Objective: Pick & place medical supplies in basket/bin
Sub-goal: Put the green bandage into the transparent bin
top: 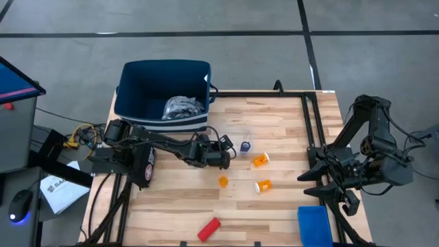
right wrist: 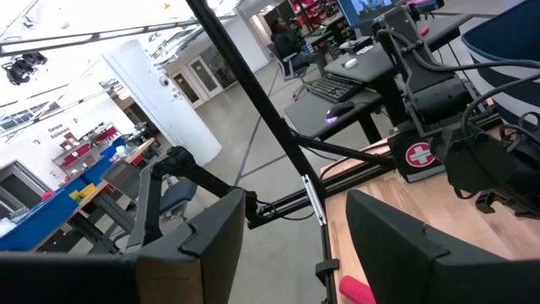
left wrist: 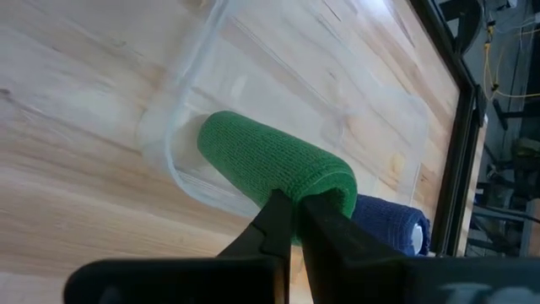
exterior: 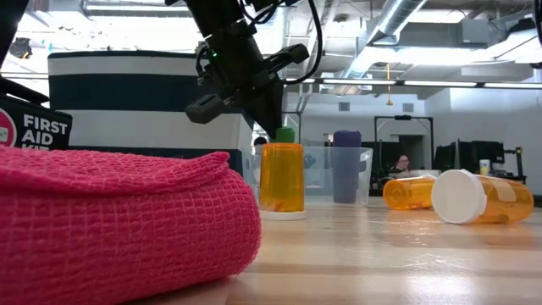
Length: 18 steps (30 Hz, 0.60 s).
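My left gripper [top: 228,156] reaches over the table's middle to the clear plastic tray [top: 236,136] and is shut on a green cylinder [left wrist: 270,165], whose top peeks out behind an upright orange bottle [exterior: 282,176] in the low view. A purple cylinder [top: 245,146] stands inside the tray. Two orange bottles [top: 260,160] [top: 263,186] lie on their sides, and a small one [top: 223,181] stands upright. A red cylinder [top: 209,228] lies near the table's near edge. The navy basket [top: 163,82] holds the grey patterned bundle [top: 184,106]. My right gripper [right wrist: 295,245] waits open at the table's right edge. My left gripper pinches the green cylinder at the rim of its nearer end [left wrist: 325,190], between the two fingertips [left wrist: 274,215]. The fingers come slanting down along the cylinder's length. It sits tilted, with its far end [left wrist: 211,135] down at the clear tray's wall; I cannot tell whether that end rests there.
A bright-blue bin [top: 314,225] sits at the table's near right corner beside my right arm [top: 343,182]. A first aid kit [top: 146,165] lies under my left arm. A black frame rail [top: 312,123] runs along the table's right side. Bare wood lies between the bottles and the bin.
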Motion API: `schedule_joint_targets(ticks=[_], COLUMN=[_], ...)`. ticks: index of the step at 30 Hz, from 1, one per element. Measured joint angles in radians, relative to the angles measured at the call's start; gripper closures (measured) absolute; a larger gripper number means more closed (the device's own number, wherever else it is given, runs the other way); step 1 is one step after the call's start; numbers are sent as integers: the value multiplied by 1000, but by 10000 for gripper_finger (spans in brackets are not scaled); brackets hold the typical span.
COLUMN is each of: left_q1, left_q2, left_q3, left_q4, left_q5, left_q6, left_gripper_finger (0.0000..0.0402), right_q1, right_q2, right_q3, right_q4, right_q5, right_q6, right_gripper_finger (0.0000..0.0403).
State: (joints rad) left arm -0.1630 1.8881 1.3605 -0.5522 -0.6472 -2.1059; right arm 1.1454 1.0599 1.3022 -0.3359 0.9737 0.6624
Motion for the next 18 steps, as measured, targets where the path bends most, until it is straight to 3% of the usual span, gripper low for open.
schedule_joint_targets(ticks=[18], left_q1=[-10], left_q2=[0], left_q3=[0], left_q4=[-2], left_q5=[19], left_q6=[12], left_gripper_finger=[328], right_q1=[0], right_q2=[0], right_q3=[0], right_q4=[0], right_q5=[0], right_q6=[3], right_gripper_finger=[198])
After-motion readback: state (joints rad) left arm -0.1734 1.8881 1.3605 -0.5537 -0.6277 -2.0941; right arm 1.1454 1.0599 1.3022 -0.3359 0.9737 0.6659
